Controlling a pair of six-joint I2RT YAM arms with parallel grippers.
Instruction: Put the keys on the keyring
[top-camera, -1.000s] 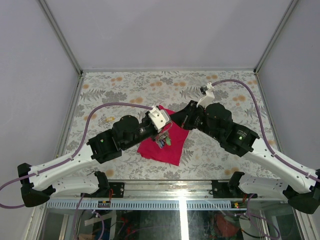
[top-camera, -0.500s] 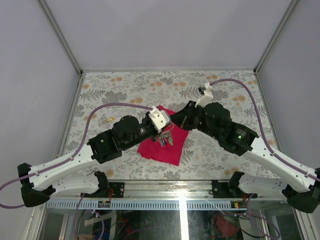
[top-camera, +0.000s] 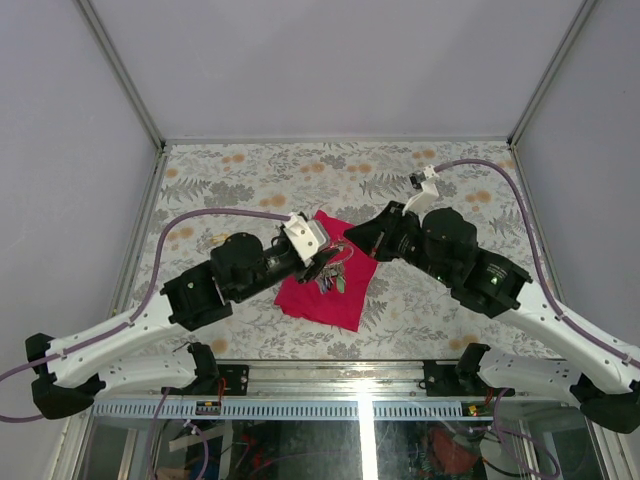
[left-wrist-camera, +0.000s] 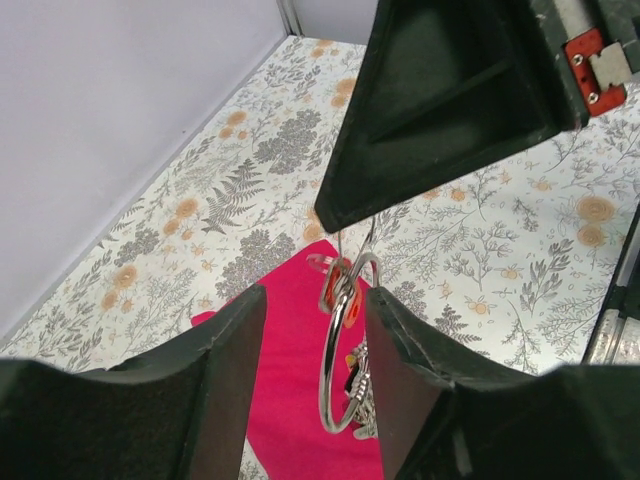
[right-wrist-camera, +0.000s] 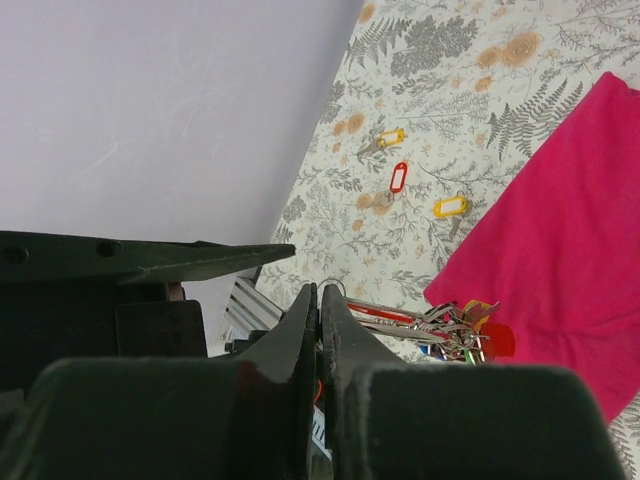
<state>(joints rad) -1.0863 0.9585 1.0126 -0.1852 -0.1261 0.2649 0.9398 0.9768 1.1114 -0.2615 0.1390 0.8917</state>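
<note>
The keyring (top-camera: 331, 279), a silver ring (left-wrist-camera: 326, 375) carrying a jumbled bunch of keys and coloured tags (right-wrist-camera: 450, 330), hangs high above the magenta cloth (top-camera: 320, 300). My right gripper (right-wrist-camera: 318, 290) is shut on a small loop at the top of the keyring, seen from the left wrist as a dark wedge (left-wrist-camera: 342, 222). My left gripper (left-wrist-camera: 310, 300) is open, with the big ring hanging between its fingers, close to the right finger (left-wrist-camera: 400, 340). Three loose keys with yellow (right-wrist-camera: 388, 139), red (right-wrist-camera: 398, 178) and yellow (right-wrist-camera: 450, 207) tags lie on the table left of the cloth.
A floral table cover (top-camera: 250, 170) runs to grey walls on three sides. The cloth (right-wrist-camera: 560, 260) lies at the table's middle under both grippers. The loose keys show as a small speck (top-camera: 219, 238) between the left arm and its cable (top-camera: 200, 215).
My left gripper has opened and let go of the ring, and that arm has drawn back a little to the left. My right gripper stays shut on the keyring.
</note>
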